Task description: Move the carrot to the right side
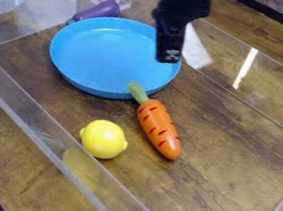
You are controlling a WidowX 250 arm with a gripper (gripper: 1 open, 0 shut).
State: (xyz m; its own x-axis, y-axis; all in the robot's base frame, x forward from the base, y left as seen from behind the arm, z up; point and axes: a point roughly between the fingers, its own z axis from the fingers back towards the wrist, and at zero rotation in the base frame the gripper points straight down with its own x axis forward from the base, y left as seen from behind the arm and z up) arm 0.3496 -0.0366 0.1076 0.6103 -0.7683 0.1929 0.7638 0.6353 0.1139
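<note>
Black fingers (169,53), closed on nothing, hang above the carrot (159,125); arm cut off at top.

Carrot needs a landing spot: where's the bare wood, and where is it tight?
Widest free patch: the wooden floor right of the carrot, out to the clear right wall. The near strip in front of the lemon is bare but narrow. Crowded: blue plate fills the left, the purple vegetable behind it; the shut gripper hangs over the plate's right rim.
</note>
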